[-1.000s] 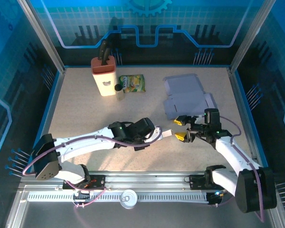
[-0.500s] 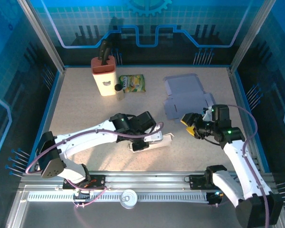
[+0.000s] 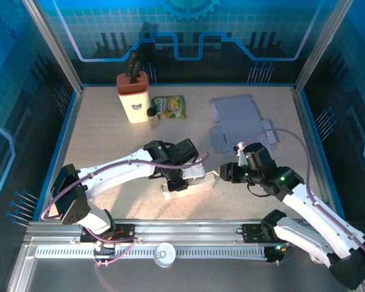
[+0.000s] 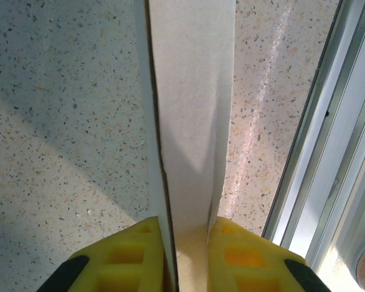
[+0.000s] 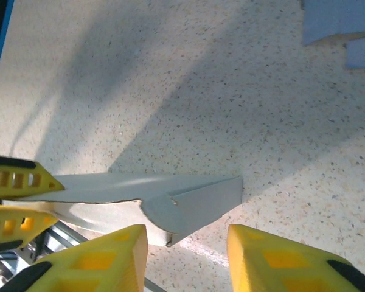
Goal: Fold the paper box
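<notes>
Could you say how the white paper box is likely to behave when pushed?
Probably floppy: the white paper box is thin sheet, its end flap bent. Likely light: the left pincer pinches only a thin fold. Pushed, it may buckle rather than slide.

White paper box (image 3: pixel 198 184): long, narrow, partly folded up, its long walls standing apart like an open channel. It sits mid-worktop toward the near edge, long axis roughly left-right and slightly angled. It is pinched partway along its length in the left gripper (image 4: pixel 190 243). The right end shows a rounded tab and a squared flap. Contact with worktop: cannot tell.

Grey-blue box blank (image 3: pixel 237 121): unfolded, lying flat near the far right corner, flaps spread.
</notes>
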Robot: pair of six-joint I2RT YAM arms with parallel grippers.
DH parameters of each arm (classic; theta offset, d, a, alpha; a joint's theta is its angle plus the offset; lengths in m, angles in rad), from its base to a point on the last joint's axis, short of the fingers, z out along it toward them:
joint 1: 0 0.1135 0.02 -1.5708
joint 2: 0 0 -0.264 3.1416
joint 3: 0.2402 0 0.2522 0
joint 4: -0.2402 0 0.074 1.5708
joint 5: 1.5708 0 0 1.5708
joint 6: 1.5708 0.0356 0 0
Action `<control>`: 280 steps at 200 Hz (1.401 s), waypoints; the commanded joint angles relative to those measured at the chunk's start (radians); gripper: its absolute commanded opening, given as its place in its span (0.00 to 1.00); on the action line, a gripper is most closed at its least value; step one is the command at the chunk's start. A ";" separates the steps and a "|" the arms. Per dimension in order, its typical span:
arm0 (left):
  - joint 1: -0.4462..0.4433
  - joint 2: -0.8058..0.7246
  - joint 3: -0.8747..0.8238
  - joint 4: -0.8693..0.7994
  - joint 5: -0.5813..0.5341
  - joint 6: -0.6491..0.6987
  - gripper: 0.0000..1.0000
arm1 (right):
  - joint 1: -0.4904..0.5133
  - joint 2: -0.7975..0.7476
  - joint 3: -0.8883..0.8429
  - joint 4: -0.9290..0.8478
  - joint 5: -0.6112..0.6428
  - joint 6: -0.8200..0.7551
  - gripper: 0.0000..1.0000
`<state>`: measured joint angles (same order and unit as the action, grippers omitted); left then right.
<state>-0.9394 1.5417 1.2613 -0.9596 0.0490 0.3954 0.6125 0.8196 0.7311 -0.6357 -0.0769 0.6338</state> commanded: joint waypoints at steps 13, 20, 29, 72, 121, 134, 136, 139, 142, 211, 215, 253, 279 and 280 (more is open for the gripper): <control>0.005 -0.011 -0.013 -0.003 0.022 0.020 0.18 | 0.065 0.059 0.039 0.024 0.096 -0.150 0.40; 0.005 -0.009 -0.013 -0.003 0.022 0.021 0.18 | 0.076 0.070 0.048 0.023 0.099 -0.164 0.39; 0.005 -0.008 -0.015 0.000 0.022 0.021 0.18 | 0.091 0.077 0.051 0.024 0.104 -0.180 0.39; 0.005 -0.009 -0.020 0.014 0.020 0.025 0.18 | 0.103 0.111 0.069 0.030 0.093 -0.230 0.33; 0.005 -0.006 -0.016 0.016 0.016 0.024 0.18 | 0.116 0.164 0.114 0.003 0.089 -0.237 0.21; 0.005 -0.005 -0.016 0.015 0.016 0.024 0.18 | 0.120 0.159 0.117 -0.004 0.094 -0.237 0.19; 0.005 -0.005 -0.016 0.016 0.016 0.025 0.18 | 0.121 0.159 0.117 -0.005 0.094 -0.237 0.19; 0.005 -0.003 -0.015 0.016 0.015 0.026 0.18 | 0.122 0.158 0.117 -0.007 0.096 -0.236 0.19; 0.005 -0.003 -0.015 0.016 0.016 0.025 0.18 | 0.123 0.157 0.117 -0.008 0.098 -0.235 0.19; 0.005 0.003 -0.011 0.019 0.010 0.026 0.16 | 0.157 0.164 0.116 -0.034 0.151 -0.227 0.17; 0.005 0.003 -0.010 0.020 0.009 0.025 0.16 | 0.159 0.164 0.117 -0.037 0.156 -0.226 0.17; 0.004 0.004 -0.011 0.020 0.009 0.025 0.15 | 0.164 0.167 0.118 -0.035 0.175 -0.221 0.13; 0.005 0.005 -0.008 0.019 0.009 0.024 0.15 | 0.171 0.183 0.125 -0.041 0.186 -0.220 0.11; 0.005 0.005 -0.009 0.019 0.008 0.025 0.15 | 0.170 0.183 0.126 -0.041 0.186 -0.220 0.11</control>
<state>-0.9394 1.5417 1.2594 -0.9451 0.0494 0.4011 0.7662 0.9871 0.8249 -0.6468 0.0711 0.4141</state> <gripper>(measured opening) 0.165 0.115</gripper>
